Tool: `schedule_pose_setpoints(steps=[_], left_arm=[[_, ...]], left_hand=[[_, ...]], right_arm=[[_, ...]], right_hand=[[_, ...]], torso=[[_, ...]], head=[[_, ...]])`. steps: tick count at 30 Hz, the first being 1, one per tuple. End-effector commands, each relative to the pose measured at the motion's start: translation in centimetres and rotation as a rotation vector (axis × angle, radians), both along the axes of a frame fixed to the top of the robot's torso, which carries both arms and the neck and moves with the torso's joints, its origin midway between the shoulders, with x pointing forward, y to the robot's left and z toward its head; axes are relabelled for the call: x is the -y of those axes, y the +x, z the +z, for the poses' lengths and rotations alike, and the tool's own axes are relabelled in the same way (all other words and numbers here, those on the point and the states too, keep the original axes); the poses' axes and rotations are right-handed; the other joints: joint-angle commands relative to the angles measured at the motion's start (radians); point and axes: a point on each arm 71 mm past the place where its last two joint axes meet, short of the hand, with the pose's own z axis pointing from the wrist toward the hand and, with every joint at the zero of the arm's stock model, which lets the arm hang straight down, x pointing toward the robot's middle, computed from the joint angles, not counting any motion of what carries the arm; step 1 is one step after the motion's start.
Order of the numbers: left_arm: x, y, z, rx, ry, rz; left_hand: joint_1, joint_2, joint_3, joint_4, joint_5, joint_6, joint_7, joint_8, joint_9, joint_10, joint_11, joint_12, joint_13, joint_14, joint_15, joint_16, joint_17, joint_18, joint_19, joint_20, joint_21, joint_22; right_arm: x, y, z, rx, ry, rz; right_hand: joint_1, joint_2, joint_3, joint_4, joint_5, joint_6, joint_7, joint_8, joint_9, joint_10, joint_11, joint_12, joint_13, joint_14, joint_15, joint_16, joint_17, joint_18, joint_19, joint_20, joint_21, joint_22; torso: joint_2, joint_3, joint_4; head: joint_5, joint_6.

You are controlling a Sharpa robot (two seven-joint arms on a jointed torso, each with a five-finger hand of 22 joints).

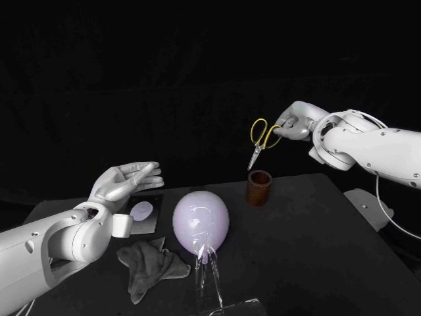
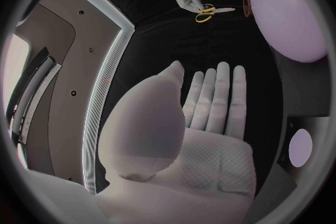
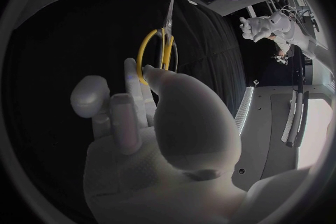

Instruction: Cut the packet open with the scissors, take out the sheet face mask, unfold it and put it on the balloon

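Black bench (image 1: 296, 217) and a dark backdrop set off the yellow-handled scissors (image 3: 168, 25), which hang blades-down in the air, gripped at the handles by the right hand (image 1: 294, 123) just above a brown cup (image 1: 259, 187). Beside that cup lies the pale lilac balloon (image 1: 201, 220), with the dark packet (image 1: 144, 212) flat on the bench just past it. Near the packet the left hand (image 1: 125, 181) hovers palm up, fingers straight, holding nothing, with a crumpled grey cloth (image 1: 152, 263) close by.
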Motion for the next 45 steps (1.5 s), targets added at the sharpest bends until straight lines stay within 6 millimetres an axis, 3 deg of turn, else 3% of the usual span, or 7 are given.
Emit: schedule_pose_setpoints(steps=[1,8,18,21,26,37,45], left_arm=[[0.0,0.8,-0.1,0.003,-0.004,-0.019],[-0.5,2.3,-0.5,0.014,0.028,0.002],[-0.1,4.0,-0.7,0.021,0.065,0.003],[0.5,4.5,-0.6,0.029,0.087,-0.015],[1.5,5.6,0.1,0.048,0.129,-0.042],[3.6,7.5,0.2,0.035,0.21,-0.078],[4.7,8.2,-0.4,-0.029,0.275,-0.093]], left_hand=[[0.008,0.001,-0.008,0.0,0.005,0.0,0.006,-0.008,-0.002,-0.001,0.001,-0.004,0.0,-0.011,-0.001,-0.008,0.002,0.001,-0.015,0.003,-0.011,-0.006],[0.012,0.006,-0.026,0.0,0.004,-0.013,0.011,-0.019,-0.005,-0.027,0.01,-0.005,-0.002,-0.058,0.014,-0.05,-0.004,-0.006,-0.039,0.005,-0.033,-0.022],[0.014,0.01,-0.048,0.0,0.004,-0.023,0.013,-0.027,-0.007,-0.055,0.018,-0.006,-0.003,-0.096,0.027,-0.088,-0.013,-0.013,-0.049,0.006,-0.047,-0.033],[0.011,0.011,-0.064,0.0,0.004,-0.039,0.023,-0.036,-0.01,-0.096,0.028,-0.007,-0.004,-0.117,0.037,-0.106,-0.019,-0.025,-0.069,0.007,-0.063,-0.043],[0.0,0.016,-0.098,0.002,0.004,-0.054,0.024,-0.043,-0.012,-0.125,0.038,-0.004,-0.003,-0.159,0.052,-0.141,-0.035,-0.066,-0.131,0.008,-0.107,-0.061],[-0.023,0.029,-0.164,0.004,0.004,-0.097,-0.006,-0.063,-0.018,-0.177,0.066,-0.006,-0.004,-0.236,0.078,-0.192,-0.069,-0.087,-0.141,0.007,-0.121,-0.059],[-0.023,0.046,-0.193,0.003,0.004,-0.081,0.0,-0.057,-0.013,-0.167,0.059,0.002,-0.001,-0.195,0.072,-0.187,-0.065,-0.073,-0.113,0.005,-0.108,-0.054]], right_arm=[[-1.0,0.2,0.4,0.009,0.005,0.014],[-3.6,1.1,0.8,0.051,0.02,0.012],[-8.5,2.6,-0.6,0.067,0.054,0.033],[-10.0,3.1,-1.4,0.064,0.068,0.033],[-12.0,3.7,-2.6,0.048,0.108,0.032],[-15.8,3.5,-4.6,0.007,0.165,0.083],[-17.5,3.2,-5.5,-0.007,0.203,0.105]], right_hand=[[-0.013,0.001,0.009,0.0,0.004,0.006,-0.002,0.008,0.003,0.029,-0.019,-0.006,0.0,0.05,-0.007,0.005,0.004,-0.006,0.008,0.0,0.009,0.004],[-0.015,0.002,0.012,-0.001,0.004,0.006,-0.002,0.009,0.004,0.029,-0.019,-0.006,0.0,0.049,-0.008,0.005,0.003,-0.006,0.008,0.0,0.008,0.003],[-0.021,0.001,0.018,-0.003,0.005,0.005,-0.002,0.009,0.007,0.031,-0.02,-0.006,0.0,0.049,-0.009,0.005,0.003,-0.006,0.01,0.001,0.01,0.007],[-0.028,0.005,0.027,-0.003,0.006,0.005,-0.003,0.011,0.01,0.034,-0.02,-0.005,0.001,0.05,-0.009,0.009,0.01,-0.007,0.012,0.001,0.013,0.012],[-0.032,0.005,0.03,-0.004,0.007,0.005,-0.003,0.011,0.012,0.035,-0.021,-0.005,0.001,0.05,-0.01,0.009,0.009,-0.007,0.012,0.001,0.013,0.012],[-0.038,0.002,0.034,-0.007,0.009,0.003,-0.003,0.012,0.015,0.036,-0.021,-0.006,0.001,0.049,-0.011,0.008,0.003,-0.007,0.013,0.001,0.014,0.014],[-0.043,0.003,0.039,-0.008,0.01,0.001,-0.003,0.012,0.017,0.036,-0.021,-0.006,0.001,0.048,-0.011,0.007,0.0,-0.007,0.014,0.002,0.014,0.015]], torso=[[0.002,-0.0004,0.0004],[0.006,-0.0004,0.0019],[0.005,-0.0025,0.0043],[0.005,-0.0031,0.0041],[0.005,-0.0036,0.006],[0.005,-0.001,0.0034],[0.005,-0.0012,0.0015]], head=[[0.002,0.011],[0.017,0.026],[0.026,0.028],[0.036,0.03],[0.041,0.033],[0.064,0.028],[0.072,0.028]])
